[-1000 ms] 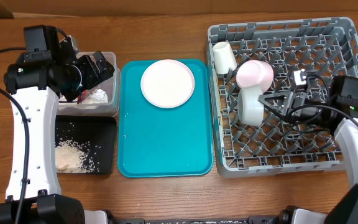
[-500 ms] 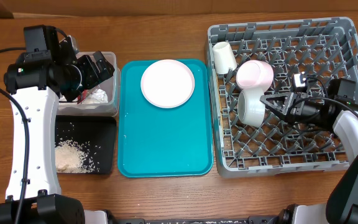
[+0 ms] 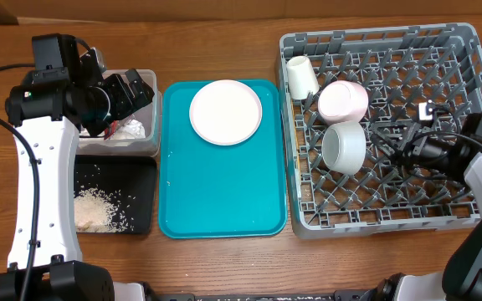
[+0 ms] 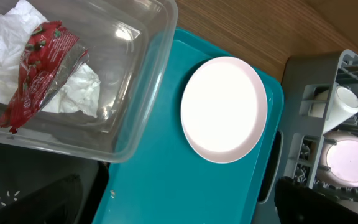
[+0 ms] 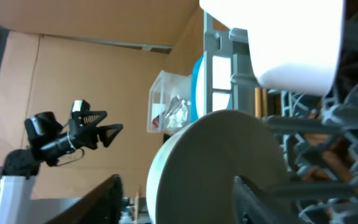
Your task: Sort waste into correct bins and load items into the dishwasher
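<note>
My right fingers (image 3: pixel 400 150) stand spread apart and grasp nothing. The whitish-grey bowl (image 3: pixel 343 148) sits in the grey dish rack (image 3: pixel 375 219), propped among the pegs on its side. It lies just ahead of my right fingertips with a gap between, so I am not touching it. In my right wrist view its round side fills the space in front of my two dark fingers.

Just above it in the rack lies the pale pink bowl (image 3: pixel 343 100), tipped on its side and close to the grey one; I cannot tell whether they touch. The cream cup (image 3: pixel 301 77) lies tilted in the rack's far left corner.

My left fingers (image 3: pixel 132 90) hang wide open over the clear tub (image 4: pixel 148 93), empty. Inside the tub the red wrapper (image 4: pixel 39 68) rests on the crumpled white napkin (image 4: pixel 17 37). The black tray (image 3: pixel 141 167) sits right beside the tub on the near side, and the rice (image 3: pixel 99 209) is heaped and scattered in it.

The round plate (image 3: pixel 226 111) lies flat at the far end of the teal tray (image 3: pixel 224 192), which stands on the table (image 3: pixel 224 267) between the bins and the rack.
</note>
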`<state>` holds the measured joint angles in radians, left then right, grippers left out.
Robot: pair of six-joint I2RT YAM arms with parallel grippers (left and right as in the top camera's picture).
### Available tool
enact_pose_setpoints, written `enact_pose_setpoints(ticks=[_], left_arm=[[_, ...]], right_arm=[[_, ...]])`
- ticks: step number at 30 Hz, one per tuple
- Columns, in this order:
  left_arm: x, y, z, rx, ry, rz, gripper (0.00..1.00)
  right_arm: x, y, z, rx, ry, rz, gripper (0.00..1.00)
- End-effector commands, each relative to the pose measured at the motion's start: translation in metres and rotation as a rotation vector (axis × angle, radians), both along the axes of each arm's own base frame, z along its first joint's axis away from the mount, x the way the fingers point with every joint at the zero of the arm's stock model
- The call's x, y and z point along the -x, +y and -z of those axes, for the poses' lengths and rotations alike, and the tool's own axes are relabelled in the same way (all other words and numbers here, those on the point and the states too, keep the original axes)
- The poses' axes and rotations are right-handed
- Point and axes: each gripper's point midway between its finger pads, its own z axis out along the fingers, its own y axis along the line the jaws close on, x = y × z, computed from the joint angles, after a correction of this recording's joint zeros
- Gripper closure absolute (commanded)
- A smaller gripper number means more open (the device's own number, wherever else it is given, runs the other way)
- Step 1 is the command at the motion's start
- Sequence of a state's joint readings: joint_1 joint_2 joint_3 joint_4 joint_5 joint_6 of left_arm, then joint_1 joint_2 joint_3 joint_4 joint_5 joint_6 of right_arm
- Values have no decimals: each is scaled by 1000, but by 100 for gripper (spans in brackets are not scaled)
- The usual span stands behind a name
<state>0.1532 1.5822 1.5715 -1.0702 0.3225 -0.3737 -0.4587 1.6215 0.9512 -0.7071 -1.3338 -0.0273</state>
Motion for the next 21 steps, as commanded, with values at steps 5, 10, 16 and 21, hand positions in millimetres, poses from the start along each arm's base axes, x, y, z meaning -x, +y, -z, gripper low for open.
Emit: enact_pose_setpoints(ticks=[5,10,16,21], left_arm=[[-2,0,-3,-1,-13,10,0],[-2,0,-3,-1,-13,10,0],[-2,0,-4,-1,-14,10,0],[-2,0,-4,-1,-14,10,0]], right_arm=[[-8,-25,-5,-39,12,80,41],[-23,-32,-32,-81,22,96,58],[-43,-10,-65,171,-7,95,70],[-43,32,-85,485,-68,48,80]])
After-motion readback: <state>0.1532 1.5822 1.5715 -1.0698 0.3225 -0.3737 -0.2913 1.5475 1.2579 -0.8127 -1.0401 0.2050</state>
